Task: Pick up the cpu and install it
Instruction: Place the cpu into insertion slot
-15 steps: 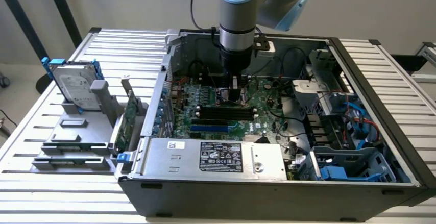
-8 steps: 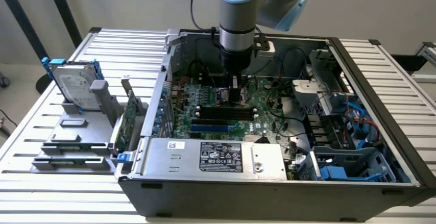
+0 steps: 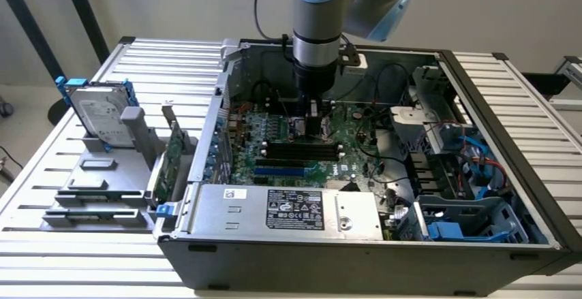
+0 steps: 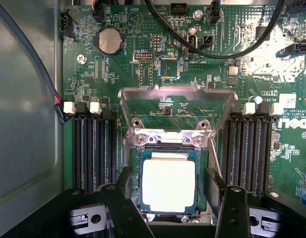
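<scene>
Slatted metal counter [image 3: 509, 88] carries an open computer case [image 3: 364, 261], with the arm reaching down onto the motherboard [image 4: 118, 74]. Between the open jaws, which grip nothing, the cpu [image 4: 168, 186] lies flat in its socket [image 4: 167, 139]. A nudge from either jaw could skew the chip and, I judge, bend the socket contacts. Ahead of the jaws the hinged retention frame [image 4: 177, 93] stands raised. Memory slots [image 4: 93, 148] run just outside each jaw, leaving little sideways room.

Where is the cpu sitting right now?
In the wrist view, the cpu lies flat in the motherboard socket, between the open gripper fingers, with memory slots on either side.
</scene>
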